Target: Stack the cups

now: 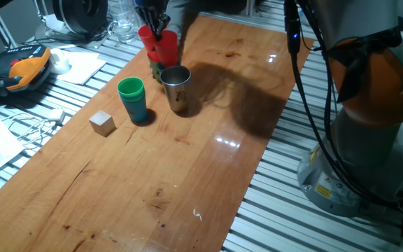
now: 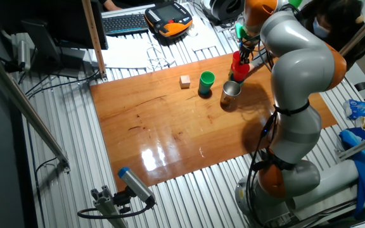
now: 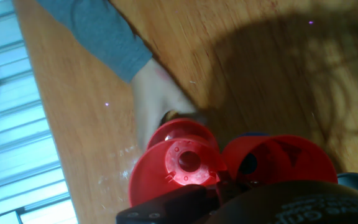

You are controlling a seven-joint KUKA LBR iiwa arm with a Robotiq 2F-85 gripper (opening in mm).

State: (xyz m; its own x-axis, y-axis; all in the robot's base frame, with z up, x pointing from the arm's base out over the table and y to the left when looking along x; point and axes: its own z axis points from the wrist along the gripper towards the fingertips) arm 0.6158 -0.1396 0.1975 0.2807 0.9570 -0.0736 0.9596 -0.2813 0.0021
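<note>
Between the gripper (image 1: 159,33) fingers, tilted red cup (image 1: 149,40) (over red stack (image 1: 167,49)).

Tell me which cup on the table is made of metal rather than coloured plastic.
The steel cup, standing upright beside the green-topped stack; it alone is shiny and silver, the others are red, green or blue.
</note>
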